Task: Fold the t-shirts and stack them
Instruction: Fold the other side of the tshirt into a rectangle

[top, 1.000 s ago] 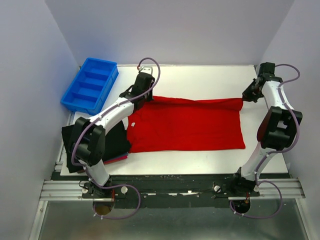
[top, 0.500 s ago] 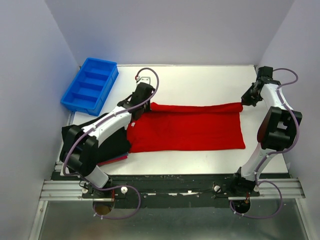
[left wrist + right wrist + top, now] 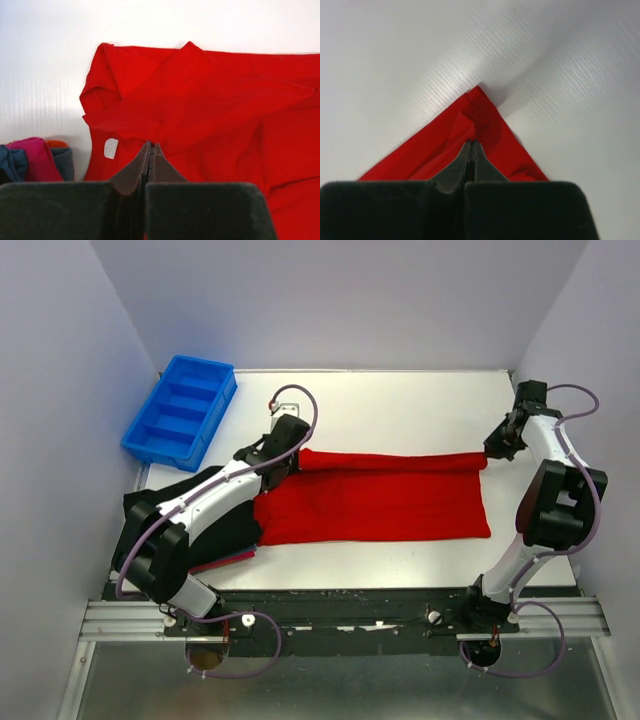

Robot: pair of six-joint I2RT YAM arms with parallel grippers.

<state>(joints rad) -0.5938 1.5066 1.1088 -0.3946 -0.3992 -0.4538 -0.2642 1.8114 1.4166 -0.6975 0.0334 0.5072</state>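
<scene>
Change: the far edge of the red t-shirt (image 3: 380, 502) is sitting nearer than a second ago, doubled over onto the shirt's body. Both grippers are drawing closer to the bases, and the left arm (image 3: 205, 490) is sinking lower.
Left gripper (image 3: 151, 146): it is pinching fully closed on the shirt's far left corner, with cloth bunching at its tips.
Right gripper (image 3: 471, 143): it is clamping closed on the far right corner, which is peaking up off the table (image 3: 400, 400).
Red t-shirt: it is lying spread across the middle of the table, running left to right.
Folded black and dark-red shirts (image 3: 240, 528): they are lying at the near left, partly under the left arm, touching the red shirt's left edge.
</scene>
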